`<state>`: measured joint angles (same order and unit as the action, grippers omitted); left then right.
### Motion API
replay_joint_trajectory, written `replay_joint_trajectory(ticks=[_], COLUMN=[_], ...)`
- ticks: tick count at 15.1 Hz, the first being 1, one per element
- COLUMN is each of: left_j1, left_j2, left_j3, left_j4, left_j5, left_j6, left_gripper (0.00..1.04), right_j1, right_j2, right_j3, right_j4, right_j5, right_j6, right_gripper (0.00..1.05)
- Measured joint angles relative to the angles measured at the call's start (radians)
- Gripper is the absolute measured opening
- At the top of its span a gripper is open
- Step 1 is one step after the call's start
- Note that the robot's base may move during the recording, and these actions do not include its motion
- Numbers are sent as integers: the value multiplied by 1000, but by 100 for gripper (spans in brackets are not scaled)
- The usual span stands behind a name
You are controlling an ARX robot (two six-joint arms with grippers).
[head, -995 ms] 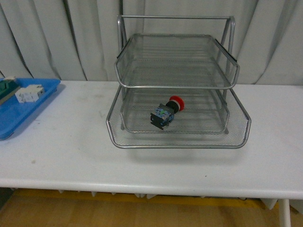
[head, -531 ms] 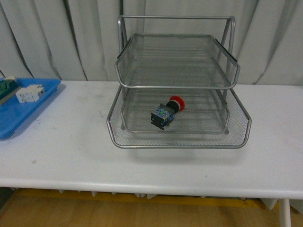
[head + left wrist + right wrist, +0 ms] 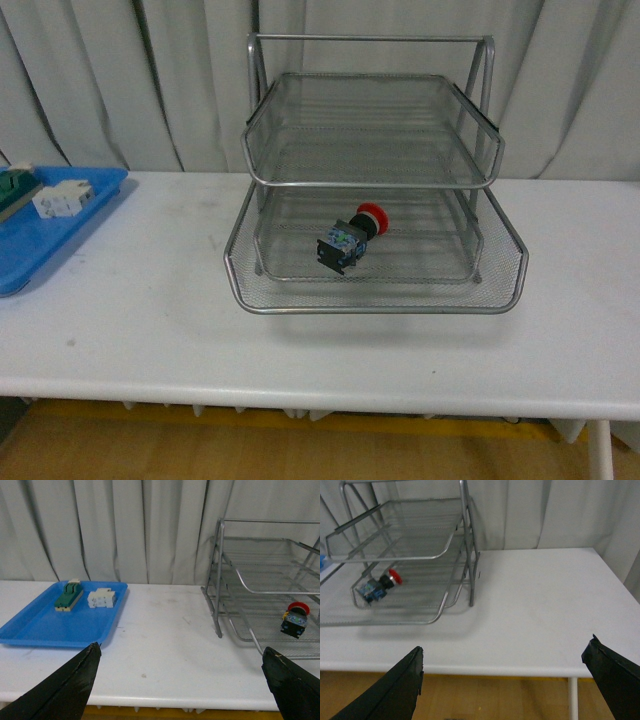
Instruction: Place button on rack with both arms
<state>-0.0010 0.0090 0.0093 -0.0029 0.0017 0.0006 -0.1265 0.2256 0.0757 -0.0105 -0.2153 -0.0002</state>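
The button (image 3: 351, 237), red cap on a black and blue body, lies on its side in the lowest mesh tray of the silver rack (image 3: 375, 295) at the table's middle. It also shows in the left wrist view as the button (image 3: 295, 620) and in the right wrist view as the button (image 3: 379, 586), each inside the rack (image 3: 218, 587) (image 3: 466, 545). My left gripper (image 3: 182, 672) is open over the table's front edge, well away from the rack. Off the front edge, above the floor, my right gripper (image 3: 505, 677) also stands open and holds nothing. Neither arm appears in the front view.
A flat blue tray (image 3: 40, 245) sits at the table's left end, holding a white terminal block (image 3: 102, 598) and a green and beige block (image 3: 68, 596). Grey curtains hang behind the table. The table leg (image 3: 573, 698) shows under the right end.
The rack shifts very slightly between frames; the button stays where it lay in the lowest tray.
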Motion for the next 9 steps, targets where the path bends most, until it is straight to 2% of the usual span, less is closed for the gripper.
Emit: replay_joint_trajectory(ticks=[1, 2, 4, 5, 6, 9], left_j1=[0, 0, 0, 0, 0, 0], left_j2=[0, 0, 0, 0, 0, 0], left_j3=[0, 0, 0, 0, 0, 0], left_j4=[-1, -1, 0, 0, 0, -1], left_j5=[-2, -2, -2, -2, -2, -2], left_j6=[0, 0, 0, 0, 0, 0], left_gripper=[98, 98, 98, 98, 98, 98], right_j1=[-23, 16, 116, 179, 245, 414], right_j2=[145, 303, 673, 857, 1021, 1386], right_j3=[36, 84, 235, 346, 467, 833], right_j4=[120, 269, 528, 583, 558, 325], right_j5=[-32, -40, 48, 101, 152, 225], right_j6=[0, 2, 23, 43, 65, 165], right_gripper=[98, 98, 98, 98, 98, 95])
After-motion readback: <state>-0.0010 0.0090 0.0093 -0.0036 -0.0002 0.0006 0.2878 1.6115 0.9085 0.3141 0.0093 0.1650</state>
